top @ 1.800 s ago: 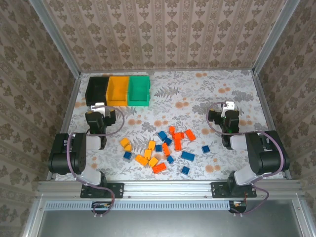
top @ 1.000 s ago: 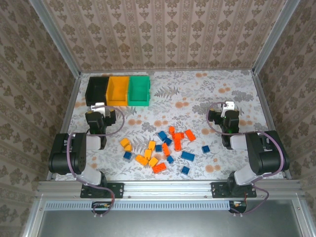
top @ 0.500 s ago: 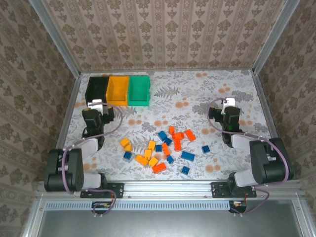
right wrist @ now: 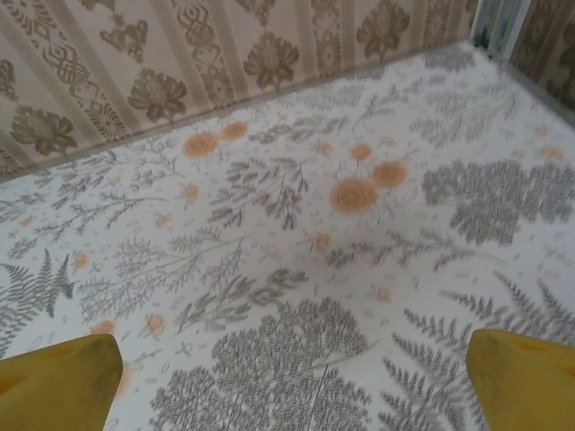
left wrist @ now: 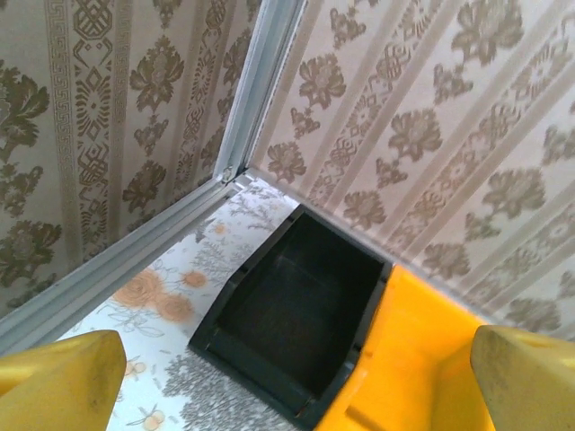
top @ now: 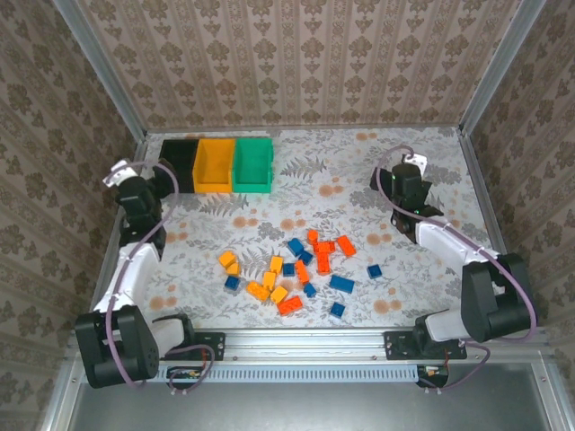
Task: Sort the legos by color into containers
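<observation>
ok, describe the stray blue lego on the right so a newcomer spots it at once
On the floral table, find the lego pile near the front middle. Just past its right edge lies one small blue brick. It is the rightmost brick of all, set apart from its neighbours.

Damask-papered walls (top: pixel 305 63), floral-patterned tabletop (top: pixel 359 180), aluminium frame (top: pixel 305 343)

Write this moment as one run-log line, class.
left gripper: open, facing black bin | right gripper: open, above table | legos: loose on table, none gripped
</observation>
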{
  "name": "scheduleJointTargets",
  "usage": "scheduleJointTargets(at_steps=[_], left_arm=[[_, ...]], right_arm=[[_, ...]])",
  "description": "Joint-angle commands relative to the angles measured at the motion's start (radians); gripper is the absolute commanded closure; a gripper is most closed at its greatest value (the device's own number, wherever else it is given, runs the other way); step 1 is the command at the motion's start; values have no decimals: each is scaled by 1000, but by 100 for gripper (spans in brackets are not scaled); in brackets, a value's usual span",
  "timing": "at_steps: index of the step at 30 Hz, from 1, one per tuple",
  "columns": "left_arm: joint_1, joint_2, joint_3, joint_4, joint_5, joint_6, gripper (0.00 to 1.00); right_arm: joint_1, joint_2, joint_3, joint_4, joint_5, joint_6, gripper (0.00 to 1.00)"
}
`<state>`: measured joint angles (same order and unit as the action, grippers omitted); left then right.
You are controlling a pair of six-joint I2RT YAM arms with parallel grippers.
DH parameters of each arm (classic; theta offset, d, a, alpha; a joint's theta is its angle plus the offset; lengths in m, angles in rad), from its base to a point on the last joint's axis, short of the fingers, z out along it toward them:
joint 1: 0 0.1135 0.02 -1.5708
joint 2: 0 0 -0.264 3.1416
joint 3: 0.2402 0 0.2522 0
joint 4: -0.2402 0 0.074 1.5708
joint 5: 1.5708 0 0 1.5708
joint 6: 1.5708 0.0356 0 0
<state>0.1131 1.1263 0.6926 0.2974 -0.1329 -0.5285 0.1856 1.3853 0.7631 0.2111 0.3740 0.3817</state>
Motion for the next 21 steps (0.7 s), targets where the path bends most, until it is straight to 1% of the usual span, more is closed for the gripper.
scheduleJointTargets(at_steps=[1, 2, 3, 5, 6, 8, 9, 11, 13, 15, 17, 19, 21], left_arm=[[58, 12, 24, -59, 255, -171, 0], [72, 19, 11, -3, 312, -188, 0], [79, 23, -7, 48, 336, -216, 0], [79, 21, -37, 106, 337, -257, 0], [80, 20, -43, 118, 334, -258, 0], [76, 10, -25, 64, 308, -230, 0], [70, 4, -13, 33, 285, -208, 0], [49, -12, 2, -16, 222, -157, 0], [41, -24, -2, -12, 203, -121, 0], [41, -40, -23, 13, 191, -138, 0], [43, -64, -56, 59, 186, -155, 0], [47, -80, -48, 33, 190, -148, 0], [57, -80, -14, -40, 199, -164, 0]], right_arm=[[20, -45, -97, 143, -121, 102, 0], [21, -46, -98, 153, -136, 108, 0], [22, -46, -83, 126, -147, 119, 0], [23, -42, -24, 10, -153, 157, 0], [19, -33, 15, -66, -186, 155, 0], [18, -2, 74, -141, -268, 137, 0], [19, 13, 83, -145, -277, 145, 0], [23, 53, 82, -102, -341, 160, 0], [34, 95, 126, -128, -387, 166, 0], [73, 156, 200, -173, -399, 164, 1], [134, 221, 280, -197, -379, 168, 1], [183, 287, 360, -203, -374, 191, 2], [231, 364, 442, -206, -369, 217, 5]])
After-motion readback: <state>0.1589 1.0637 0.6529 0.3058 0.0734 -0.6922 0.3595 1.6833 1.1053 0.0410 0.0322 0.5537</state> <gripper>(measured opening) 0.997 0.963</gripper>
